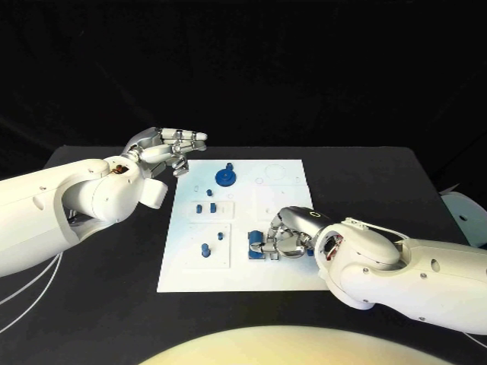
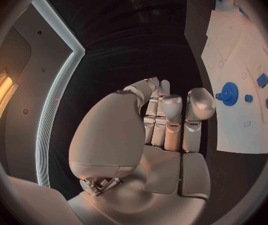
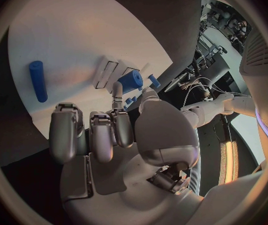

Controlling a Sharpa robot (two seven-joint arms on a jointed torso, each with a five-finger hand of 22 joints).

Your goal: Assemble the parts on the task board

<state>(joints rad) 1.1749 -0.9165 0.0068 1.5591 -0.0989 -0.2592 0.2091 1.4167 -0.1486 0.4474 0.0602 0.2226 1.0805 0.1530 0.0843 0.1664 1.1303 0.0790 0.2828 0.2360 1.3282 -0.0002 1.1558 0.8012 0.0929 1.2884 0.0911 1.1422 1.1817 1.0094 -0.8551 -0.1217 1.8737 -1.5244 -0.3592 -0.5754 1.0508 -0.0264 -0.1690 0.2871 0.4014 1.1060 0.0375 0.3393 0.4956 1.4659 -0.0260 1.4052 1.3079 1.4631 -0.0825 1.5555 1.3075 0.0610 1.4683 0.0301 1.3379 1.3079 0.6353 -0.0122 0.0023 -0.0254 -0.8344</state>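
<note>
surface: black, task board lies flat in the middle
left hand: off the board, just past its far left corner, fingers curled in, nothing in them; wrist view agrees
right hand: above the board's near right area, fingers bent over a cluster of blue parts; looks to touch or pinch one, but a true grip cannot be told
right wrist view: fingertips sit at a blue cylinder; a blue peg lies loose on the white, well apart
blue gear: far middle of board, seated over its spot, near the left hand, not touched
other parts: small blue pieces mid-left, more near-left
step (judged): right hand working a part at the near cluster
risk: weak fingertip pinch, part may slip or tip when lifted
risk: bent fingers crowd neighbours, could knock the nearby blue pieces out of place
risk: downward push off-centre could shift the board
</note>
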